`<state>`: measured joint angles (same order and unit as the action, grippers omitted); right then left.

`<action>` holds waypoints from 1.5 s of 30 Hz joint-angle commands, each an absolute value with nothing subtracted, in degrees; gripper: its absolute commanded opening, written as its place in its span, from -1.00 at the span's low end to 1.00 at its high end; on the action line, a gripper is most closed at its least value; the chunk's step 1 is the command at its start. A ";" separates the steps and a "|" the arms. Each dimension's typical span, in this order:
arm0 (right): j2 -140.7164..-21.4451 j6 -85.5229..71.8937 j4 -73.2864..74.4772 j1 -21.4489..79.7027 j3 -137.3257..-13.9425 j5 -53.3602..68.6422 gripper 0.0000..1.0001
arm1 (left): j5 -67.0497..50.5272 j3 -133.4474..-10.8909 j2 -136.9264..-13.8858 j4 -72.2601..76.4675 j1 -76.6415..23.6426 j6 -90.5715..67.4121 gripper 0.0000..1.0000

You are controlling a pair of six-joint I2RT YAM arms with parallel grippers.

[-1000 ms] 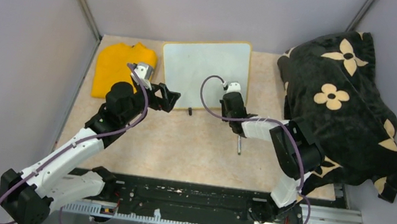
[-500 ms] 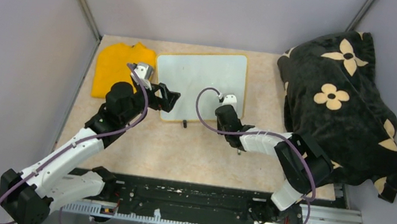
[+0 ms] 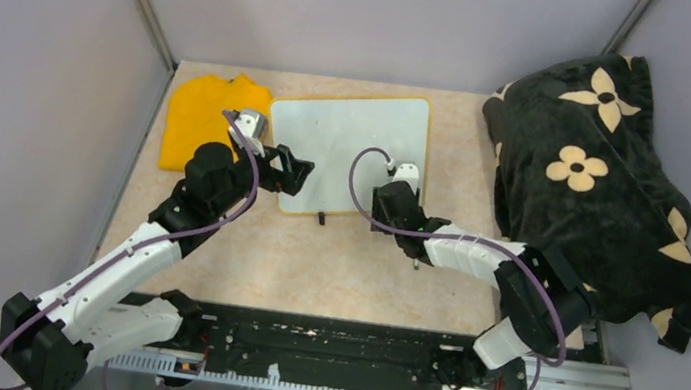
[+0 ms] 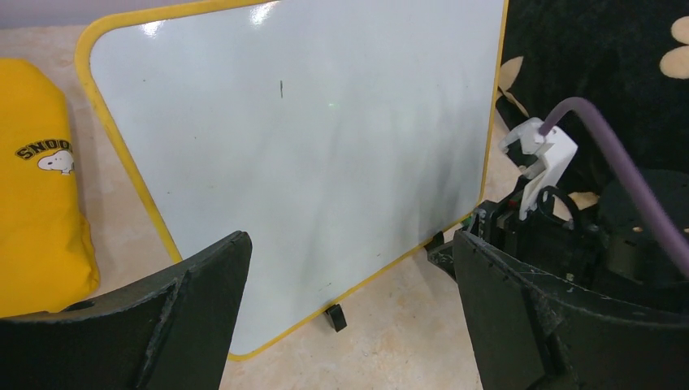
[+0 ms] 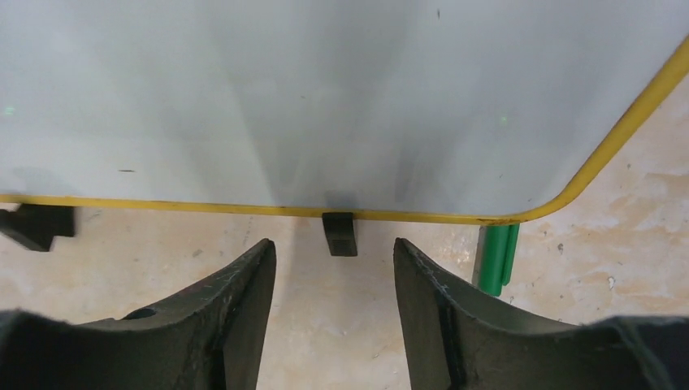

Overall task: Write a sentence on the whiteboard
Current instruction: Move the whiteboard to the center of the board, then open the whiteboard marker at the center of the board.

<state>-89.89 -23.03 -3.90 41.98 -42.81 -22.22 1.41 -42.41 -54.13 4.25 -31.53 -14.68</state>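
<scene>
Folded yellow cloth [image 3: 195, 120] at far left of the beige stone-pattern table [image 3: 312, 261]. Left gripper [image 3: 294, 172] spread wide, empty, at the left edge of the yellow-framed glossy whiteboard [image 3: 348, 145]. Board sits mid-table toward the back, only faint specks on it. Right gripper [image 5: 335, 244] half parted, gripping nothing, facing a small black clip foot [image 5: 340, 233] on the board's near edge. Green marker [image 5: 496, 260] lies by the near right corner. Black floral blanket [image 3: 586, 176] far right.

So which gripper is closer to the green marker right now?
Right. The right gripper is just beside the green marker, at the whiteboard's near corner; the left gripper is across the whiteboard, at its left edge.
</scene>
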 commanded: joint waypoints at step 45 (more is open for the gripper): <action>-77.31 -26.35 8.71 36.59 -37.20 -24.30 -0.13 | 5.76 -40.29 -50.36 8.02 -31.90 -14.77 0.98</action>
